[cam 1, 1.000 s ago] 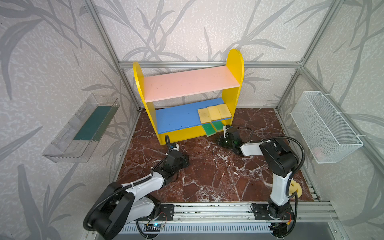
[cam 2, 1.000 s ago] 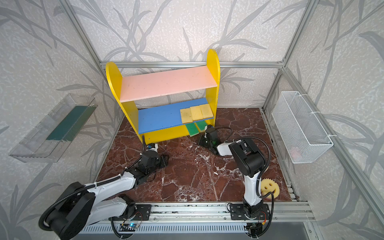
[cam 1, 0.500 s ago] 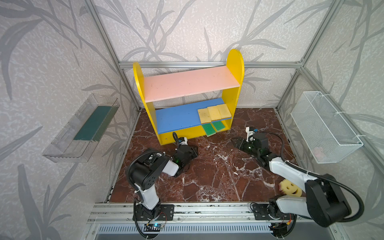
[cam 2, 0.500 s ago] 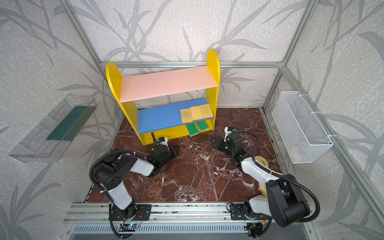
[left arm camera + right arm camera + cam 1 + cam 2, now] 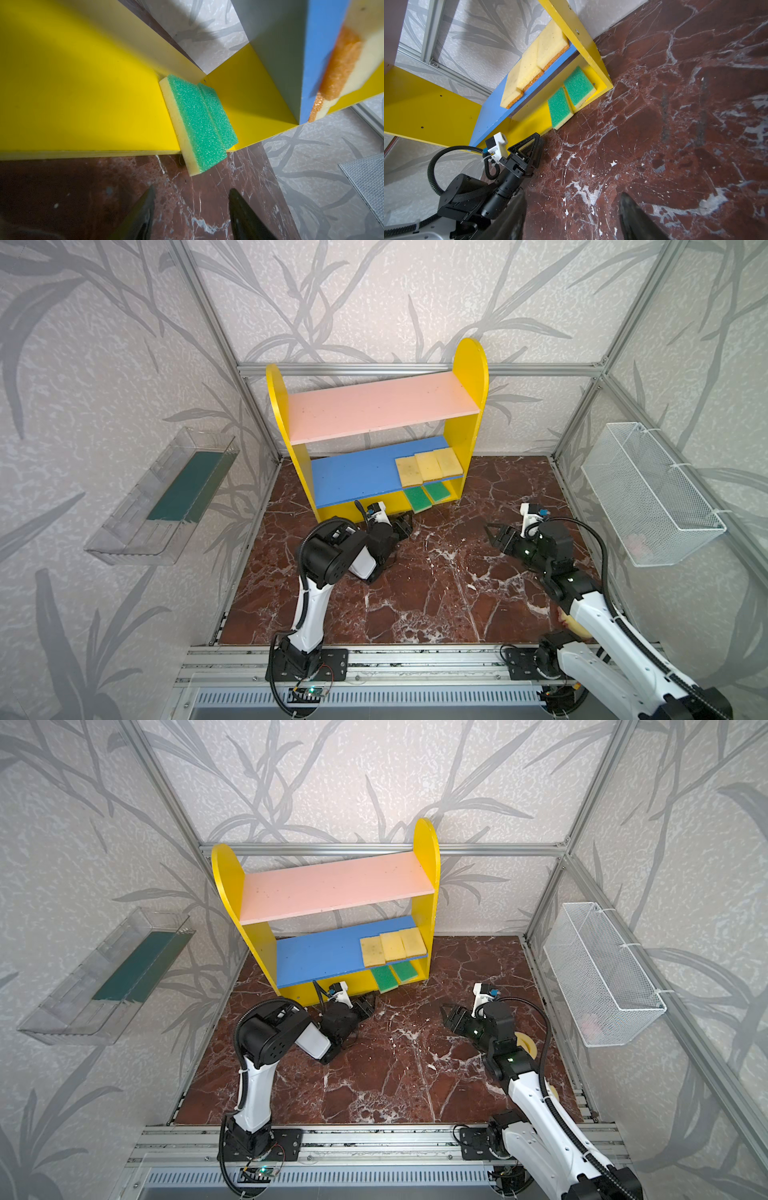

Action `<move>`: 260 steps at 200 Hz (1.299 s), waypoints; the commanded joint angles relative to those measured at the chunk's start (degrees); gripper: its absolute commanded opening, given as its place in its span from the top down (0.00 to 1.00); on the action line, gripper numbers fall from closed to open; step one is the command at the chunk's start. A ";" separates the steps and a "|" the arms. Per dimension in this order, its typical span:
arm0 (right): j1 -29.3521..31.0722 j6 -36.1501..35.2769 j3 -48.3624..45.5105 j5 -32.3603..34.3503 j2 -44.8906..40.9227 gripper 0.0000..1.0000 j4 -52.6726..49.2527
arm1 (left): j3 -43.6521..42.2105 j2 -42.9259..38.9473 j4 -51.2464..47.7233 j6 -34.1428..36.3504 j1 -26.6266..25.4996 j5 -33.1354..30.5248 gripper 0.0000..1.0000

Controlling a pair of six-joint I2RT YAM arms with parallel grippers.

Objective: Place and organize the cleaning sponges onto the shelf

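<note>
Clear tray (image 5: pixel 166 497): on the left wall, with a dark green strip lying along its bottom.
Shelf (image 5: pixel 471 364): at the back of the desk (image 5: pixel 436 597). It has yellow round-topped sides, a bare pink top board (image 5: pixel 374 410), a blue middle board (image 5: pixel 353 475) and a yellow base (image 5: pixel 83 104).
Left tool (image 5: pixel 405 526): low over the desk just in front of the base, pointing at the green pair. The jaws are apart with nothing between them, as the left wrist view shows (image 5: pixel 192 199).
Orange-faced sponges (image 5: pixel 428 466): three at the right end of the blue board, side by side and touching. Pale yellow foam is up, the orange scour face is down, and their front ends reach the board's edge.
Green-faced sponges (image 5: pixel 428 494): two at the right end of the base, green side up and touching. The left one juts past the front edge over the desk (image 5: pixel 199 128).
Right tool (image 5: pixel 496 537): above the desk right of centre, well apart from the shelf, with jaws spread and empty (image 5: pixel 573 207).
Round yellow sponge (image 5: pixel 527 1043): on the desk, mostly hidden behind the right arm (image 5: pixel 536 1102).
Wire basket (image 5: pixel 648 497): white mesh on the right wall. A pale pink thing (image 5: pixel 636 543) shows through it, too faint to name.
</note>
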 commanded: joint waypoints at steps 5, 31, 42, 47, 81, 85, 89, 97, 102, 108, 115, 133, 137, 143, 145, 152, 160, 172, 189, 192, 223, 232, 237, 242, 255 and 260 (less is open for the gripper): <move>-0.29 -0.64 -1.35 -1.68 -0.39 0.31 -1.35 | 2.63 1.90 4.51 -0.71 -0.12 -1.57 0.37; -0.38 -0.57 -1.85 -1.85 -0.74 0.30 -0.85 | 4.60 3.65 4.48 -0.93 -0.10 -2.05 0.36; -0.36 -0.58 -2.03 -1.87 -0.91 0.30 -0.68 | 5.62 4.29 4.09 -0.88 -0.11 -2.12 0.36; -0.38 -0.56 -2.17 -1.85 -0.92 0.30 -0.64 | 6.07 4.57 3.74 -0.99 -0.10 -2.06 0.36; -0.45 -0.45 -2.78 -1.93 -1.10 0.30 -0.01 | 9.28 6.43 1.78 -1.24 -0.11 -2.10 0.47; -0.40 -0.52 -2.79 -1.94 -1.10 0.30 0.03 | 9.62 6.65 1.59 -1.30 -0.12 -2.15 0.49; -0.47 -0.39 -2.83 -2.01 -1.10 0.30 0.08 | 9.95 6.75 1.44 -1.32 -0.12 -2.19 0.52; -0.45 -0.38 -2.83 -2.09 -1.17 0.30 0.11 | 10.53 7.13 1.04 -1.25 -0.08 -2.32 0.55; -0.47 -0.40 -2.89 -2.11 -1.18 0.30 0.17 | 10.98 7.25 0.77 -1.24 -0.11 -2.36 0.57; -0.47 -0.33 -2.91 -2.19 -1.25 0.30 0.15 | 11.38 7.40 0.42 -1.24 -0.10 -2.49 0.59; -0.48 -0.29 -3.03 -2.20 -1.32 0.30 0.30 | 11.83 7.60 0.00 -1.24 -0.07 -2.69 0.61; -0.47 -0.22 -3.10 -2.44 -1.45 0.30 0.36 | 12.92 8.10 -0.67 -1.24 -0.05 -3.19 0.64; -0.47 -0.21 -3.09 -2.51 -1.45 0.30 0.38 | 13.07 8.14 -0.78 -1.24 -0.03 -3.34 0.64; -0.47 -0.20 -3.10 -2.55 -1.45 0.30 0.39 | 13.46 8.33 -1.08 -1.28 0.08 -3.46 0.64; -0.47 -0.27 -3.09 -2.55 -1.45 0.30 0.34 | 13.63 8.42 -1.19 -1.31 0.04 -3.50 0.64; -0.47 -0.20 -3.18 -2.64 -1.45 0.30 0.38 | 13.90 8.58 -1.62 -1.40 0.10 -3.63 0.65; -0.47 -0.12 -3.18 -2.69 -1.51 0.30 0.47 | 14.26 8.86 -1.97 -1.49 0.16 -3.76 0.66; -0.47 -0.12 -3.22 -2.73 -1.54 0.30 0.47 | 14.72 9.18 -2.49 -1.67 0.21 -3.93 0.66; -0.47 -0.12 -3.28 -2.73 -1.59 0.30 0.54 | 15.53 9.63 -3.23 -2.02 0.46 -3.90 0.66; -0.47 -0.11 -3.23 -2.76 -1.56 0.30 0.56 | 15.63 9.75 -3.42 -2.10 0.56 -3.79 0.66; -0.43 -0.05 -3.36 -2.83 -1.45 0.30 0.74 | 17.85 10.24 -6.70 -2.16 0.95 -2.26 0.66; -0.47 -0.10 -3.36 -2.82 -1.45 0.30 0.75 | 18.54 10.44 -7.61 -2.22 1.19 -1.57 0.66; -0.47 -0.03 -3.40 -2.83 -1.45 0.30 0.79 | 18.98 10.57 -8.27 -2.29 1.23 -1.07 0.66; -0.47 -0.03 -3.44 -2.84 -1.40 0.30 0.80 | 19.51 10.79 -8.77 -2.38 1.45 -0.53 0.66; -0.47 0.02 -3.46 -2.82 -1.36 0.30 0.86 | 20.66 11.18 -10.14 -2.62 1.77 0.70 0.66; -0.47 0.06 -3.44 -2.82 -1.43 0.30 0.89 | 20.97 11.35 -10.54 -2.64 1.91 1.09 0.66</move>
